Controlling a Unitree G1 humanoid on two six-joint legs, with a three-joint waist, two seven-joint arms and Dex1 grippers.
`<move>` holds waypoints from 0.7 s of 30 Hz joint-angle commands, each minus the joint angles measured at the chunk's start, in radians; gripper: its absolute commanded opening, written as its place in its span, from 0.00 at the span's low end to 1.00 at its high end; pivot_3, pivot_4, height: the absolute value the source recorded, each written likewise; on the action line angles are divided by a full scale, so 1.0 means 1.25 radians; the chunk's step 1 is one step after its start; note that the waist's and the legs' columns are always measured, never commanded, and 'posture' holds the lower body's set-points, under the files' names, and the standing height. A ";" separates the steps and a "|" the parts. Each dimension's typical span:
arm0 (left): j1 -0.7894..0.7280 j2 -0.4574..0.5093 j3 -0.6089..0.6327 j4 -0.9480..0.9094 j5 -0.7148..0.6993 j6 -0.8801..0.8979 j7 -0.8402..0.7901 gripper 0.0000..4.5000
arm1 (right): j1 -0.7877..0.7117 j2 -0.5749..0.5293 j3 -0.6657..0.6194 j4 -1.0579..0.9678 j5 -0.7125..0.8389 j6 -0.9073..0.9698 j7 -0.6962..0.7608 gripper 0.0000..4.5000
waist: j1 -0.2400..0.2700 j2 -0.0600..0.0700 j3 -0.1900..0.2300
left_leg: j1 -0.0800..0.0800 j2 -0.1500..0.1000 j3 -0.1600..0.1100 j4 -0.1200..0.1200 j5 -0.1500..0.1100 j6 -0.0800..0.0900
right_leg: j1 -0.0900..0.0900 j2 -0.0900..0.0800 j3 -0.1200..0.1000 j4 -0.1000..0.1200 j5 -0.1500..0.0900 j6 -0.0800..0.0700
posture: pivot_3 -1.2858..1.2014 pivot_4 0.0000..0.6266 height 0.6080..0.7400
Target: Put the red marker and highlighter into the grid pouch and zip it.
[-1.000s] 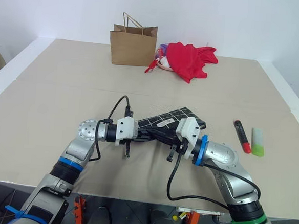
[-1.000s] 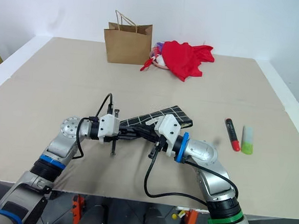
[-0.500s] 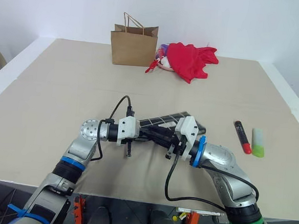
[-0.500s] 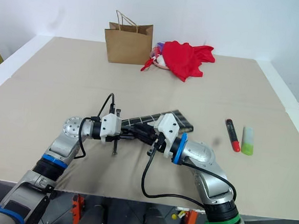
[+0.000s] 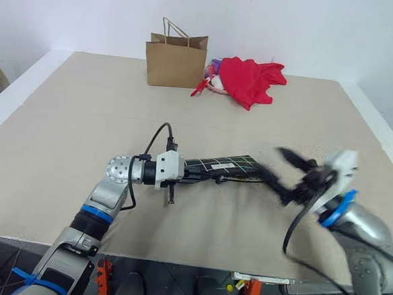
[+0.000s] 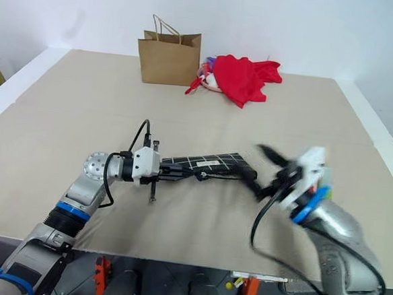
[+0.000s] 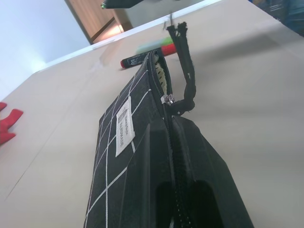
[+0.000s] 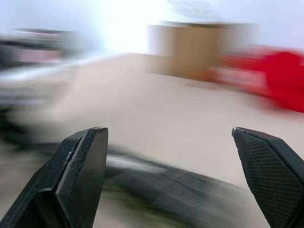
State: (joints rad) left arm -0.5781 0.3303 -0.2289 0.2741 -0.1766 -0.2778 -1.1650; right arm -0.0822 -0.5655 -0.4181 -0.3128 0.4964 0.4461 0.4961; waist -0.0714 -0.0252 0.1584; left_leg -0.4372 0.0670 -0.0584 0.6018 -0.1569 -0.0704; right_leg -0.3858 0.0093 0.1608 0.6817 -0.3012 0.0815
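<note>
The left pincer (image 5: 189, 176) is clamped on one end of the grid pouch (image 5: 225, 167), holding it out level above the worktop (image 5: 83, 126). The right pincer (image 5: 287, 175) stands spread wide, holding nothing, just beyond the pouch's far end. In the left wrist view the red marker (image 7: 142, 56) lies past the pouch's mouth. Bare worktop lies all round.

I see the grid pouch (image 7: 124, 156) as matt black woven cloth with thin white lines, a small white fabric-looking label and a black zipper tape. The counter (image 5: 83, 126) reads as a flat, dull beige sheet, smooth and unglossy. The brown bag (image 5: 175, 59) looks like matt kraft paper; the red cloth (image 5: 250, 80) beside it is soft and crumpled. My right fingers (image 8: 78, 175) are black plastic with a fine cross-hatched texture.
</note>
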 commanded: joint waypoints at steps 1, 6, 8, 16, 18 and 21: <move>0.002 0.006 0.012 -0.040 -0.016 -0.005 0.006 0.00 | -0.017 -0.001 -0.014 0.080 -0.109 -0.060 -0.095 1.00 | -0.001 0.001 0.000 | 0.000 0.000 0.000 0.000 0.000 0.000 | 0.000 0.000 0.000 0.000 0.000 0.000 | 0.52 0.24 1.00; 0.008 0.010 0.013 -0.063 -0.020 0.006 0.010 0.00 | -0.037 0.017 0.011 0.158 -0.169 -0.071 -0.151 1.00 | -0.004 0.004 0.000 | 0.000 0.000 0.000 -0.002 0.000 0.000 | -0.001 0.000 0.000 0.000 -0.001 -0.001 | 0.52 0.24 1.00; 0.005 0.012 0.016 -0.064 -0.020 0.008 0.012 0.00 | -0.039 0.017 0.023 0.171 -0.183 -0.081 -0.151 1.00 | -0.003 0.005 0.001 | 0.000 0.000 0.000 -0.002 0.000 0.000 | 0.000 0.000 0.000 0.000 -0.001 -0.001 | 0.52 0.24 1.00; 0.013 0.020 0.017 -0.079 -0.019 0.017 0.018 0.00 | -0.026 0.030 0.030 0.203 -0.198 -0.069 -0.165 1.00 | -0.003 0.005 0.001 | 0.000 0.000 0.000 -0.001 0.000 0.000 | 0.000 0.000 0.000 0.000 -0.001 -0.001 | 0.52 0.24 1.00; 0.016 0.021 0.016 -0.084 -0.020 0.019 0.020 0.00 | -0.022 0.031 0.029 0.206 -0.199 -0.070 -0.165 1.00 | -0.003 0.005 0.001 | 0.000 0.000 0.000 -0.001 0.000 0.000 | 0.000 0.000 0.000 0.000 -0.001 -0.001 | 0.52 0.24 1.00; 0.016 0.022 0.015 -0.086 -0.020 0.020 0.022 0.00 | -0.022 0.031 0.029 0.206 -0.199 -0.070 -0.164 1.00 | -0.003 0.006 0.001 | 0.000 0.000 0.000 -0.002 0.000 0.000 | 0.000 0.000 0.000 0.000 -0.001 0.000 | 0.52 0.24 1.00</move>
State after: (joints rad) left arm -0.5558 0.3506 -0.2253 0.2114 -0.1786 -0.2542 -1.1447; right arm -0.1072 -0.5220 -0.3599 -0.0413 0.2487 0.3704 0.2979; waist -0.0754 -0.0181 0.1601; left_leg -0.4371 0.0664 -0.0585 0.5999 -0.1571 -0.0701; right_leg -0.3859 0.0090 0.1609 0.6817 -0.3025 0.0809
